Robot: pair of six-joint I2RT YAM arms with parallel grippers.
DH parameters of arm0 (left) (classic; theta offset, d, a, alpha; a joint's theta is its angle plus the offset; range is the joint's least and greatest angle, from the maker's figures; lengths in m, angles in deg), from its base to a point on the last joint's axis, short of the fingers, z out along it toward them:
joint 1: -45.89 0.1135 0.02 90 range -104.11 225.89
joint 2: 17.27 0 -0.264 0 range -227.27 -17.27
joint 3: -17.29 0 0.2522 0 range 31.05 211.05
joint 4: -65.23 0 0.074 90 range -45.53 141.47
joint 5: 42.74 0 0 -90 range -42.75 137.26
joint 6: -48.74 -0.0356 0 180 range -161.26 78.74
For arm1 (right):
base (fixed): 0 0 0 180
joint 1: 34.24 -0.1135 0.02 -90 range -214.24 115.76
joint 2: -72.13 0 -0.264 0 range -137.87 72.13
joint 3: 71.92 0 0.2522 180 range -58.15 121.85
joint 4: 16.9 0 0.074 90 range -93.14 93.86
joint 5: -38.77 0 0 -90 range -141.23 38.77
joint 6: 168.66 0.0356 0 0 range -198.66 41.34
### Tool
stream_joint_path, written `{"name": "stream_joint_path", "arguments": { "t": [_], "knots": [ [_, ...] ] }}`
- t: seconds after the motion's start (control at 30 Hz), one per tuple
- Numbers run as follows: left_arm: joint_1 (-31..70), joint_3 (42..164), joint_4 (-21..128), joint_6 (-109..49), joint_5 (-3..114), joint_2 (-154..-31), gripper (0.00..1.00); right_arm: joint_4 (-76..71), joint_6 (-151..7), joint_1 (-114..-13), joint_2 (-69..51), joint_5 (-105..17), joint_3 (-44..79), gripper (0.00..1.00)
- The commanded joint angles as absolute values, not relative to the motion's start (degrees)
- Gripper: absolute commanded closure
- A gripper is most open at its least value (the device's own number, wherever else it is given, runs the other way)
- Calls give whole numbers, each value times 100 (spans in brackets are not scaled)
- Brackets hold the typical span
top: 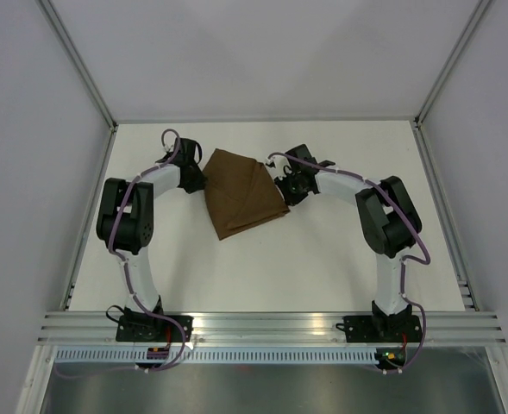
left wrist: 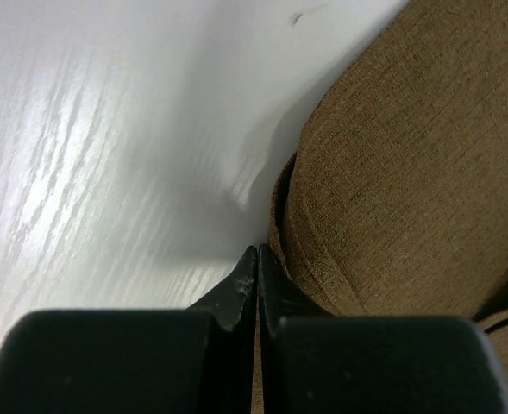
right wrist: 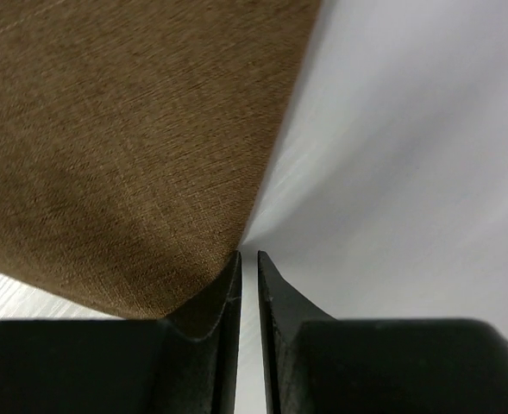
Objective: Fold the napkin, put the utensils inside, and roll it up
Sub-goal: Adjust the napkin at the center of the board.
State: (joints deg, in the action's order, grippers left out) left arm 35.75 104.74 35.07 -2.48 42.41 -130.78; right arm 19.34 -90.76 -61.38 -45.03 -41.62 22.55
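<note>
Napkin [top: 241, 194] lies part-folded on the worktop [top: 322, 259], folding underway; the left end effector [left wrist: 256, 254] is closed beside its edge. The right end effector [right wrist: 247, 256], barely ajar, probably needs to pinch the corner.

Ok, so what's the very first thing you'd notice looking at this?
The big brown napkin stands out most, lying folded over itself at the far middle of the white table. Next you'd notice the left gripper and the right gripper reaching in from either side, one at the cloth's left edge and the other at its right corner.
</note>
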Motion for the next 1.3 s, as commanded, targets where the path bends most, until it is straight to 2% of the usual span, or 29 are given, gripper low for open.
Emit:
{"name": "stream_joint_path", "arguments": {
  "t": [0.0, 0.33, 0.57, 0.77, 0.97, 1.07, 1.1, 1.13, 1.2, 1.27],
  "knots": [
    [3473, 10839, 3126, -671, 4330, -13424, 98, 2182, -9149, -6254, -4020, -4016, 2069, 82],
    [3227, 11797, 2634, -1129, 4576, -14013, 95, 2384, -9176, -6378, -3527, -3901, 1463, 83],
    [3112, 12280, 2484, -1305, 4699, -14260, 88, 2367, -9193, -6386, -3308, -3945, 1286, 83],
    [3103, 12553, 2484, -1463, 4901, -14269, 80, 2367, -9185, -6378, -3088, -3954, 1242, 83],
    [3208, 12799, 2423, -1621, 4787, -14076, 63, 2218, -9316, -6377, -2789, -4313, 1190, 81],
    [3375, 12808, 2440, -1621, 4787, -13796, 51, 2138, -9439, -6377, -2570, -4498, 1154, 65],
    [3419, 12817, 2440, -1656, 4787, -13724, 49, 2086, -9483, -6378, -2465, -4490, 1137, 53],
    [3463, 12817, 2440, -1674, 4778, -13645, 45, 2068, -9553, -6378, -2394, -4412, 1111, 48],
    [3604, 12800, 2431, -1700, 4778, -13329, 42, 2006, -9843, -6421, -2271, -4323, 1101, 39],
    [3709, 12747, 2414, -1709, 4769, -13083, 40, 1919, -10115, -6649, -2227, -4419, 1076, 38]
  ]
}}
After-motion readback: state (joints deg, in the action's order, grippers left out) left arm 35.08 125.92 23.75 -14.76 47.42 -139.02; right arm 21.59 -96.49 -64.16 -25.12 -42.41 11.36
